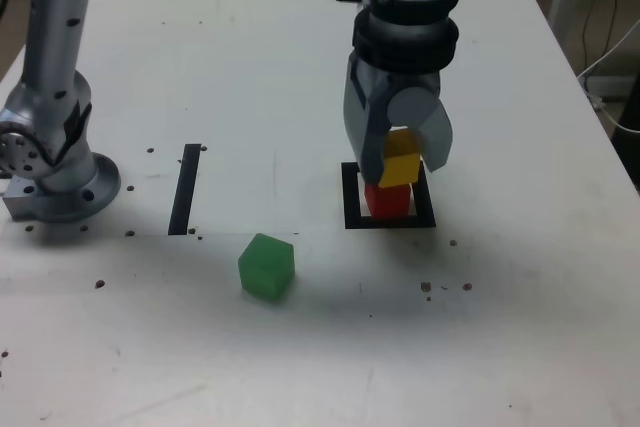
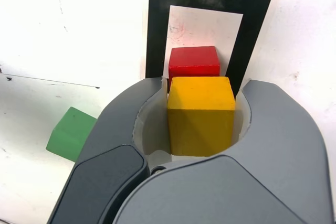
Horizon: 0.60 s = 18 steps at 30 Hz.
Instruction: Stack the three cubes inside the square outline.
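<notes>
Arm upright, hand [image 1: 402, 159] pointing down, jaws closed

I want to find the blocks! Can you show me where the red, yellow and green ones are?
red cube [image 2: 193, 62], wrist view, on its top face.
yellow cube [image 2: 201, 114], wrist view, on its front face between the jaws.
green cube [image 1: 266, 267], exterior view, on its front face.

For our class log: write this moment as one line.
gripper: shut on matte yellow cube | over matte red cube in black square outline | matte green cube: outside
</notes>
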### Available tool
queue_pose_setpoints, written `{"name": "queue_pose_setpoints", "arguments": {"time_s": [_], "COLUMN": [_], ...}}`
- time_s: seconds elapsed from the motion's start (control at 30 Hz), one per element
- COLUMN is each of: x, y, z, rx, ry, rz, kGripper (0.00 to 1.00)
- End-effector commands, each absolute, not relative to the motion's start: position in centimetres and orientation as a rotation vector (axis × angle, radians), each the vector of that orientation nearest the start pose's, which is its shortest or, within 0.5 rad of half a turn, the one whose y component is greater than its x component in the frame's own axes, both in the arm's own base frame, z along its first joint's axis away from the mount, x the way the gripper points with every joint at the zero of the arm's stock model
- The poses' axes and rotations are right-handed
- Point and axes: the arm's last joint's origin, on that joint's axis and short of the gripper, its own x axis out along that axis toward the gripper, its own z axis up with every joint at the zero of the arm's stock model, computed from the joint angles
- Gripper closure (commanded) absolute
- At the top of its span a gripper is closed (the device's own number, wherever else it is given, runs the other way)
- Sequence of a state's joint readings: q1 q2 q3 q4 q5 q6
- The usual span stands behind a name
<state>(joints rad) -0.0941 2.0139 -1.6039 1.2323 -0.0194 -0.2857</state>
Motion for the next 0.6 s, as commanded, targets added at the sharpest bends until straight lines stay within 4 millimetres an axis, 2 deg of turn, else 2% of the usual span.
{"name": "queue_pose_setpoints", "arguments": {"time_s": [0.0,0.27,0.43,0.5,0.57], "x": [36.24,35.95,35.84,35.84,35.85], "y": [-3.40,-3.30,-3.27,-3.29,-3.29], "z": [26.46,26.26,26.26,26.22,26.27], "rx": [-0.161,-0.171,-0.178,-0.182,-0.184], "ry": [1.646,1.653,1.650,1.649,1.640], "rz": [0.148,0.144,0.144,0.142,0.141], "kGripper": [0.77,0.63,0.61,0.53,0.38]}}
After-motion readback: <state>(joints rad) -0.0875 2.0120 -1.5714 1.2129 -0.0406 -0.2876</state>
